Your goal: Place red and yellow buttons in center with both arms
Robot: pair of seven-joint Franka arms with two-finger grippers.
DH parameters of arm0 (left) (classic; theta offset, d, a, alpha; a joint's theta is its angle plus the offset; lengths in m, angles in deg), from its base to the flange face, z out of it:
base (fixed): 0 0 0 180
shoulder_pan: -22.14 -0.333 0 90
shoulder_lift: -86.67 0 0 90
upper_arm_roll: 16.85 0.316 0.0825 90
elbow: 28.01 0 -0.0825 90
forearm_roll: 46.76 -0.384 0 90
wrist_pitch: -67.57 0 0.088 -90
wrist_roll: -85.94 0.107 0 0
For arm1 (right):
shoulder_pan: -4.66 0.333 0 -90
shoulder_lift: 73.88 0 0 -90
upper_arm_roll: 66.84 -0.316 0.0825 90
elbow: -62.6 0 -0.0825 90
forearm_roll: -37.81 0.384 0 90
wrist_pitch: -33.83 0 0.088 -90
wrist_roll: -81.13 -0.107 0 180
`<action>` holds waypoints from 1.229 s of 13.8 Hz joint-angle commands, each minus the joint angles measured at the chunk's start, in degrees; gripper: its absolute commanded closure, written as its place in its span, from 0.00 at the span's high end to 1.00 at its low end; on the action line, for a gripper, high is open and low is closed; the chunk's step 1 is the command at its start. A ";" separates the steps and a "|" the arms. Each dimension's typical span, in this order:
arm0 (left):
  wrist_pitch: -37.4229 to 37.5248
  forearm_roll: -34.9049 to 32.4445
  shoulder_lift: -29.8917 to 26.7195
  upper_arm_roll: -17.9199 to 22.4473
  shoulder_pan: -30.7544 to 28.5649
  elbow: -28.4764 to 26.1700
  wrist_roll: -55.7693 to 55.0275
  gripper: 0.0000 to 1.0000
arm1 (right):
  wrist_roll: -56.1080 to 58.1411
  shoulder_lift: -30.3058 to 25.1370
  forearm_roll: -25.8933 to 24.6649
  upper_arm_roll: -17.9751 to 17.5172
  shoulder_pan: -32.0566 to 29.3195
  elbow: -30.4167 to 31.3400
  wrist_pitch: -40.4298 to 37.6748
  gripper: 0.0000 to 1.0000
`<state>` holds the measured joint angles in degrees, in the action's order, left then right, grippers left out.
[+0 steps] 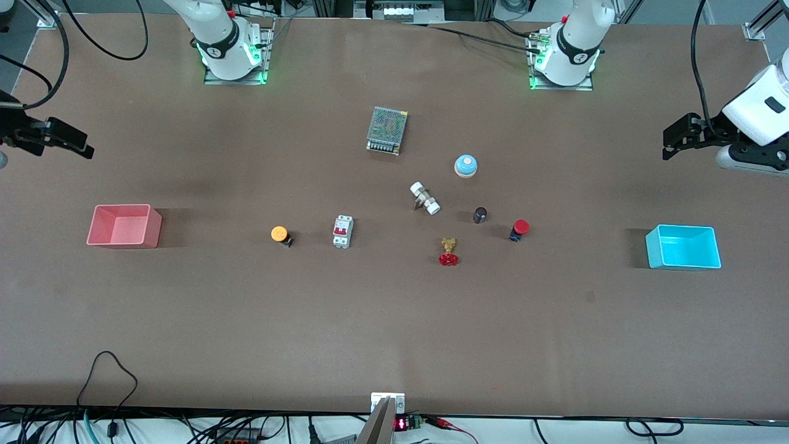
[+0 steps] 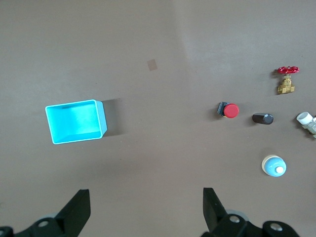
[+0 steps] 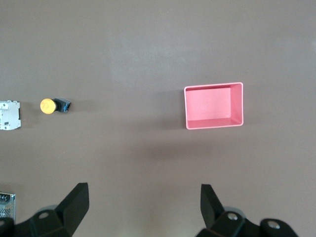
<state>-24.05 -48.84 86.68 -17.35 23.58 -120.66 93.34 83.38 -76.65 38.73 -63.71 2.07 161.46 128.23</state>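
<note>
The red button (image 1: 519,229) stands upright on the brown table, between the brass valve and the blue bin; it also shows in the left wrist view (image 2: 228,110). The yellow button (image 1: 280,235) stands upright between the pink bin and the circuit breaker; it also shows in the right wrist view (image 3: 52,105). My left gripper (image 1: 667,145) (image 2: 145,195) is open and empty, up over the table at the left arm's end. My right gripper (image 1: 83,147) (image 3: 143,190) is open and empty, up over the right arm's end.
A pink bin (image 1: 123,239) stands at the right arm's end, a blue bin (image 1: 684,259) at the left arm's end. In the middle are a circuit breaker (image 1: 343,231), power supply (image 1: 387,130), blue bell (image 1: 466,166), white fitting (image 1: 425,198), dark knob (image 1: 480,214) and brass valve (image 1: 449,251).
</note>
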 commanded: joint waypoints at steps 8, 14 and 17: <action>-0.41 -0.90 0.34 -0.29 -0.30 0.72 0.51 1.00 | 0.04 -2.06 -1.01 -0.50 -0.31 0.11 -1.41 1.00; -0.23 -0.90 0.25 -0.29 -0.38 0.72 0.60 1.00 | -0.05 -2.15 -1.10 -1.03 0.04 0.01 -2.89 1.00; -0.14 -0.82 0.34 -0.29 -0.47 0.72 0.69 1.00 | -0.23 -2.15 -1.01 -0.85 -0.04 0.01 -3.43 1.00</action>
<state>-24.31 -48.84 86.69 -17.34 23.50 -120.66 93.34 83.33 -78.13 38.71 -64.29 2.10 161.58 125.96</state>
